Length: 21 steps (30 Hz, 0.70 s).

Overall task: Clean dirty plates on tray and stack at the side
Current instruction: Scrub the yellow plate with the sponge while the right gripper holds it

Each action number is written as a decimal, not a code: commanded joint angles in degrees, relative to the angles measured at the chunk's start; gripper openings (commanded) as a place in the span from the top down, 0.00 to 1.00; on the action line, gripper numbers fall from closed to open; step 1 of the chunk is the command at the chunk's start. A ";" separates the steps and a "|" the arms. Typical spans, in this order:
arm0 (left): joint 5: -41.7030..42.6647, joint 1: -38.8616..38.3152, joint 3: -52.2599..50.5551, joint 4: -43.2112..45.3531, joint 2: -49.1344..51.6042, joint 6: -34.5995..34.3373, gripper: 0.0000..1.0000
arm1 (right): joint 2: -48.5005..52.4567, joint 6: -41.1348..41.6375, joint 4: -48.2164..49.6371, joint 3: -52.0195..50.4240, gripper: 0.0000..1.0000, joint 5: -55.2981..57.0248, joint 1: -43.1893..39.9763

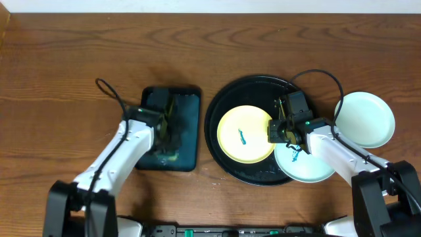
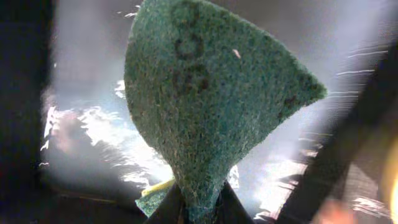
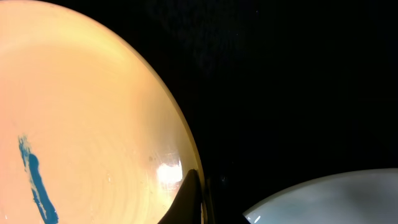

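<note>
A pale yellow plate [image 1: 245, 133] with a blue scribble lies in the black tray [image 1: 250, 92]. My right gripper [image 1: 275, 130] is shut on its right rim; the right wrist view shows a finger [image 3: 193, 199] over the yellow plate's [image 3: 81, 112] edge. A mint plate [image 1: 306, 164] with a blue scribble lies at the tray's lower right, partly under my right arm, and shows in the right wrist view [image 3: 336, 199]. A clean mint plate [image 1: 365, 118] sits on the wood at the right. My left gripper [image 1: 170, 131] is shut on a green sponge [image 2: 205, 106].
A dark-teal rectangular tray [image 1: 187, 105] sits left of the black tray, under my left gripper; its surface looks wet in the left wrist view [image 2: 81, 93]. Brown wood tabletop [image 1: 66, 66] surrounds both trays.
</note>
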 commanded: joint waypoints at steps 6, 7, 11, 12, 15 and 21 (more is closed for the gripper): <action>14.03 -5.07 5.66 8.98 -3.23 -2.23 0.92 | -0.87 0.76 -0.63 0.68 0.99 1.60 1.07; 14.03 -6.58 5.66 10.69 -2.86 -3.04 0.92 | -0.87 0.79 -0.59 0.68 0.99 1.60 1.33; 12.07 -14.29 5.66 17.79 0.66 -6.75 0.93 | -0.79 3.69 -0.66 0.66 0.99 2.21 3.39; 11.41 -15.93 5.66 18.93 1.77 -7.80 0.92 | -0.76 4.42 -0.66 0.66 0.99 3.04 3.80; 11.21 -20.13 5.66 22.80 5.90 -10.25 0.92 | -0.70 5.14 -0.66 0.66 0.99 5.07 4.87; 10.21 -23.56 5.66 27.63 15.93 -16.90 0.92 | -0.70 5.29 -0.70 0.66 0.99 5.53 5.18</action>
